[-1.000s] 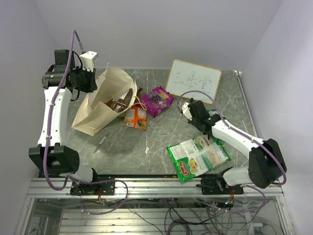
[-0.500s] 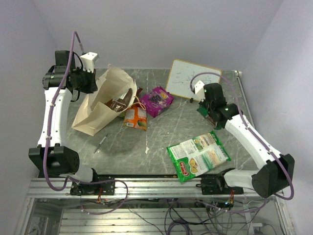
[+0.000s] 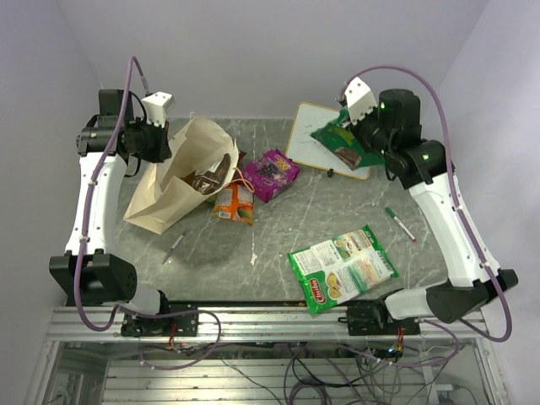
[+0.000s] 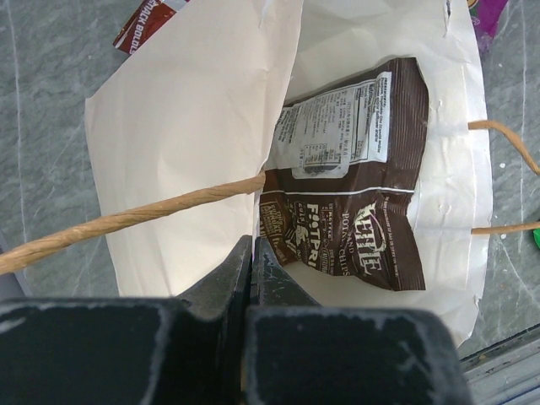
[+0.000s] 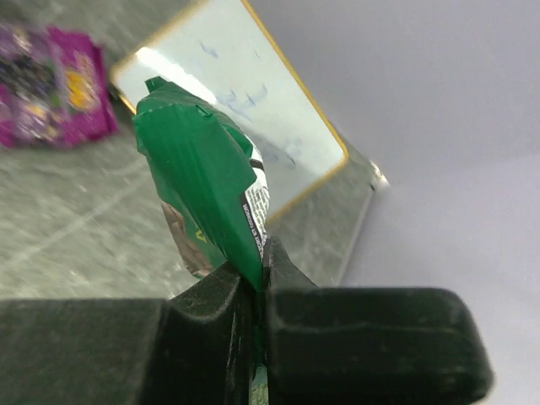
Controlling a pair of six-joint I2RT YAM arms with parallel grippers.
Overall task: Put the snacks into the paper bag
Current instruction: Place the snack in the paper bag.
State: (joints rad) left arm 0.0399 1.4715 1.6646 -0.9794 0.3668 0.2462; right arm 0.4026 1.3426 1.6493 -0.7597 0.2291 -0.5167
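The right claw [image 5: 257,268] is clamped tight on the green packet [image 5: 198,181], up in the air near the whiteboard [image 5: 253,110]. The left claw [image 4: 251,253] is closed on the rim of the paper bag [image 4: 186,110].

Your left gripper [image 4: 253,255]: clamped on paper bag [image 4: 186,126] rim, arm extended | your right gripper [image 5: 260,266]: pinching green snack packet [image 5: 202,186], arm raised

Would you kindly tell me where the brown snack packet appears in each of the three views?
Top external: brown snack packet in the open mouth of the paper bag, left of centre.
Left wrist: brown snack packet fills the middle, lying in the bag.
Right wrist: not in view.
Shared landmark: the purple packet, visible in all three views.
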